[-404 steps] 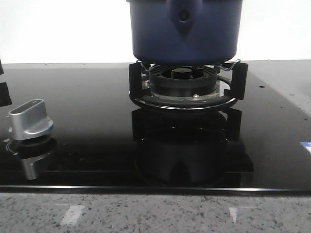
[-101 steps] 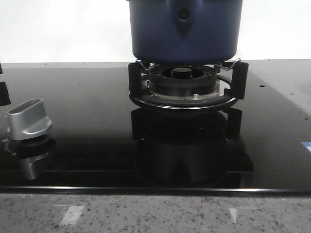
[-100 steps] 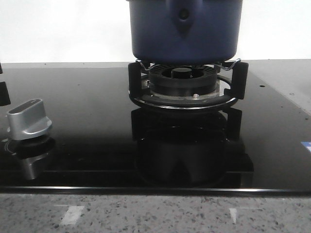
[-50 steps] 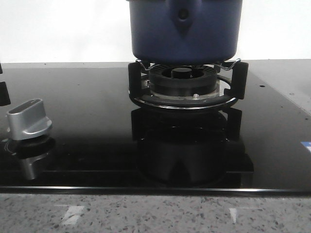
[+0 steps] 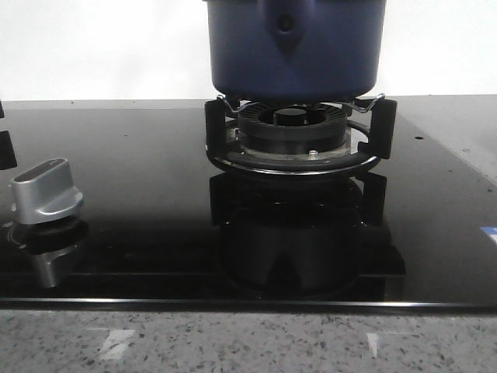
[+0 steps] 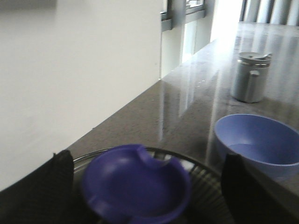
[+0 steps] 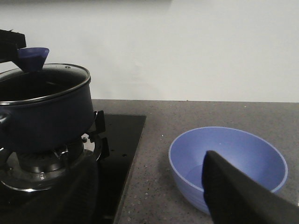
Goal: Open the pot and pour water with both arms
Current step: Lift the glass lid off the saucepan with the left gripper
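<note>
Pot (image 5: 295, 47) sits on burner (image 5: 293, 128). Left gripper (image 6: 140, 186) clamped on lid knob (image 6: 138, 182) — lift lid straight up, w/o tilt. Right gripper (image 7: 154, 196) apart, empty, near blue bowl (image 7: 227, 161) beside burner.

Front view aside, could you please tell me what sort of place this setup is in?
Most likely a kitchen counter. A pot sits on a gas burner set in a black glass hob with a silver knob, and a blue bowl stands on the speckled stone worktop.
</note>
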